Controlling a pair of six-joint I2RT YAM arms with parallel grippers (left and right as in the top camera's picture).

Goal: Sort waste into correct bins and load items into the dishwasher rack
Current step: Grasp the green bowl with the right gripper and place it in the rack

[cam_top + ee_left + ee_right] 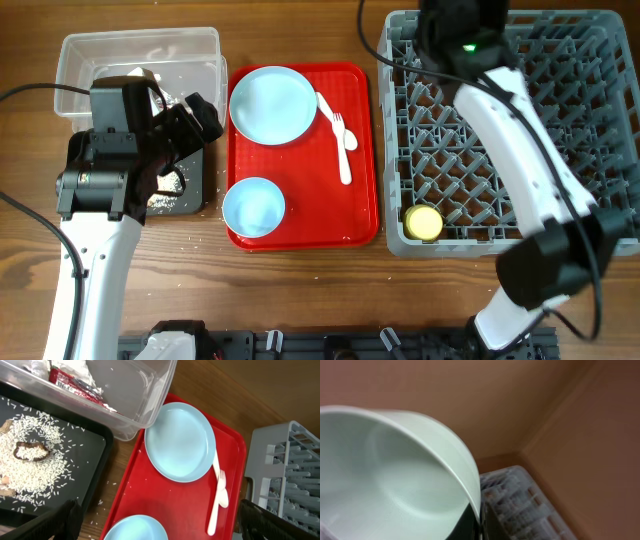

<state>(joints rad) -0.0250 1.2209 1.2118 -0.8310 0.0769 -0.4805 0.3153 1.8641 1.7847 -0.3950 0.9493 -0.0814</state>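
The left gripper [160,527] hangs just to the left of the flat red serving tray [365,150], and its jaws are spread wide with nothing in them. In the upper left, the clear rectangular plastic tub [135,390] holds the small crumpled red snack wrapper [70,382]. Just below it, the shallow black tray [85,435] holds white and brown food scraps [35,455]. On the red tray lie the light blue round plate [272,104], the light blue bowl [253,207], the white plastic fork [344,165] and the white spoon [349,140] – the fork and spoon touch. The big grey dishwasher rack [560,90] fills the right side, with the small yellow cup [423,222] in its lower left corner. The right gripper [474,525] pinches the rim of the pale green bowl [395,485], tilted, up above the rack.
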